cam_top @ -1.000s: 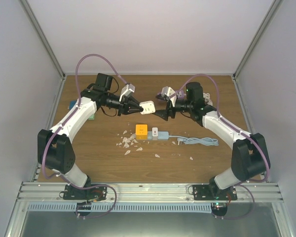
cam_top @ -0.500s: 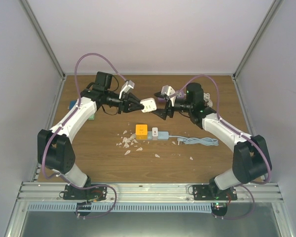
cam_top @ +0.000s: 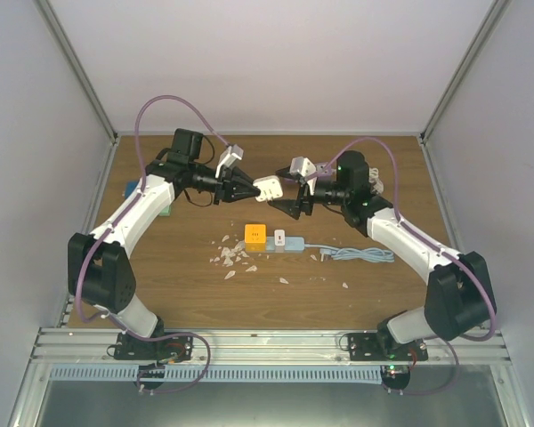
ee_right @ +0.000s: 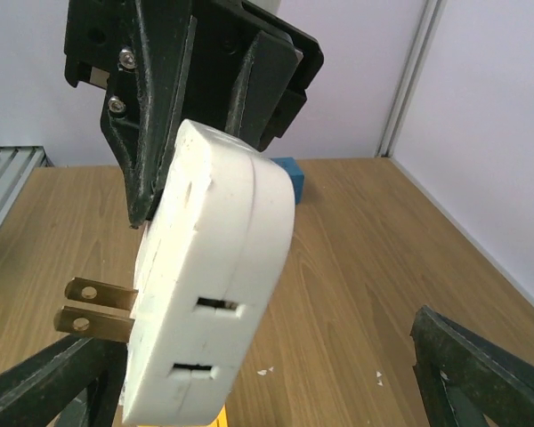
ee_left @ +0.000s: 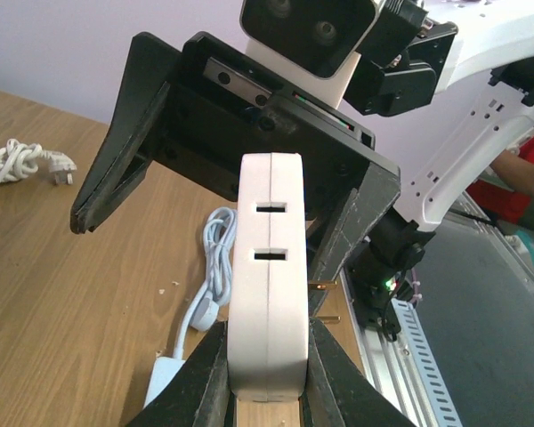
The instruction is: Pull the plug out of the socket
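two claws meet in the air above the middle of the counter (cam_top: 160, 267). my left claw (cam_top: 247, 189) is clamped tight on the white plug (cam_top: 267, 189), pinching its lower end between both fingers, and the plug's two slots face my left wrist camera. the plug hangs clear of the counter, at about 12 o'clock from the socket strip (cam_top: 289, 245) and well apart from it. my right claw (cam_top: 287, 201) sits at 4 o'clock of the white plug, spread wide and holding nothing. in its wrist view the brass prongs (ee_right: 93, 291) point to 9 o'clock and its fingers (ee_right: 481, 374) stand on either side below. an orange plug (cam_top: 254, 235) and a small white plug (cam_top: 279, 237) sit on the strip. its cable (cam_top: 360, 255) trails to 3 o'clock. white crumbs (cam_top: 230, 256) lie at 7 o'clock of the strip, and a blue block (cam_top: 130, 189) lies at the counter's 9 o'clock edge.
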You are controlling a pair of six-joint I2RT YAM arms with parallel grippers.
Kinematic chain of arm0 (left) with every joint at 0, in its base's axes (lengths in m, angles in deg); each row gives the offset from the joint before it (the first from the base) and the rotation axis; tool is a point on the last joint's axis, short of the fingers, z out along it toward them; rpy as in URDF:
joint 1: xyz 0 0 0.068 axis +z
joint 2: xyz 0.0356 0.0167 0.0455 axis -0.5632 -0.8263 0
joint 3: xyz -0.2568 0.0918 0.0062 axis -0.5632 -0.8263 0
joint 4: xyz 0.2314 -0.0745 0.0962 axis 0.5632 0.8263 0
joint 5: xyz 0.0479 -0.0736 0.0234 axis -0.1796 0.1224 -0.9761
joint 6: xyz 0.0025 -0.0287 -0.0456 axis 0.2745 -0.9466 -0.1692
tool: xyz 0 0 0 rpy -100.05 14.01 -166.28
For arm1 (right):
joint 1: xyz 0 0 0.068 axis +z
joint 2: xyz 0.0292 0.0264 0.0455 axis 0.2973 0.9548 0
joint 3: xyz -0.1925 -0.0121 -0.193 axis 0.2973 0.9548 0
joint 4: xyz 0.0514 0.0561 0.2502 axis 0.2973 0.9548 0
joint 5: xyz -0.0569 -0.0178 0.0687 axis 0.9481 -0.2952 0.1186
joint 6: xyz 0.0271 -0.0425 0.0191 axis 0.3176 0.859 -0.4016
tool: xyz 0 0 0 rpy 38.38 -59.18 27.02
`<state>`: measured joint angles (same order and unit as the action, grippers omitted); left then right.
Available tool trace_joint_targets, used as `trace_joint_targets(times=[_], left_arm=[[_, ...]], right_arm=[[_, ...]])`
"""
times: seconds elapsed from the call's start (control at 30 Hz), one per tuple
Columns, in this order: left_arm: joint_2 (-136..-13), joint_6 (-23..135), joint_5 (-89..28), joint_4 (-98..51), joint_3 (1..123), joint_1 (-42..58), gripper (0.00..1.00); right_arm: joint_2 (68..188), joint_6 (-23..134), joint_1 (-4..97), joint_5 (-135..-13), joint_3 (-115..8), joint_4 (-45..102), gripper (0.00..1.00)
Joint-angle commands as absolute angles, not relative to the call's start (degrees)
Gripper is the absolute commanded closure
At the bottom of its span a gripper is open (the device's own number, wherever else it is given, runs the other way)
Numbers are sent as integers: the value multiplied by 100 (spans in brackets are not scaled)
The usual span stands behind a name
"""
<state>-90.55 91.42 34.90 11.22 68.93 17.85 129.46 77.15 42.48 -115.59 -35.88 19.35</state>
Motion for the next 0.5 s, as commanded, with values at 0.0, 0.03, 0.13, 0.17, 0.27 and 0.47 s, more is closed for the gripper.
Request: trace_joint_targets(times=[0.0, 0.03, 0.13, 0.17, 0.27, 0.47], left_arm=[[-9098, 9430, 3446, 1197, 7085, 1691, 100], [-9089, 9490, 3431, 1245, 7082, 1680, 100], [-9059, 9626, 3412, 1356, 7077, 1640, 100], [-9052, 9664, 3405, 1378, 7077, 1629, 100], [-9028, 9815, 3354, 1507, 7083, 1600, 100], [-8989, 10100, 3315, 1728, 7072, 1543, 100]], right_arm=[[12865, 7673, 4296, -11565, -3690, 1811, 12], [12888, 7647, 4296, -11530, -3718, 1824, 13], [12950, 7593, 4297, -11478, -3777, 1831, 13], [12963, 7570, 4296, -11461, -3784, 1816, 13], [13000, 7530, 4289, -11440, -3835, 1812, 13], [13101, 7583, 4270, -11390, -3965, 1901, 15]])
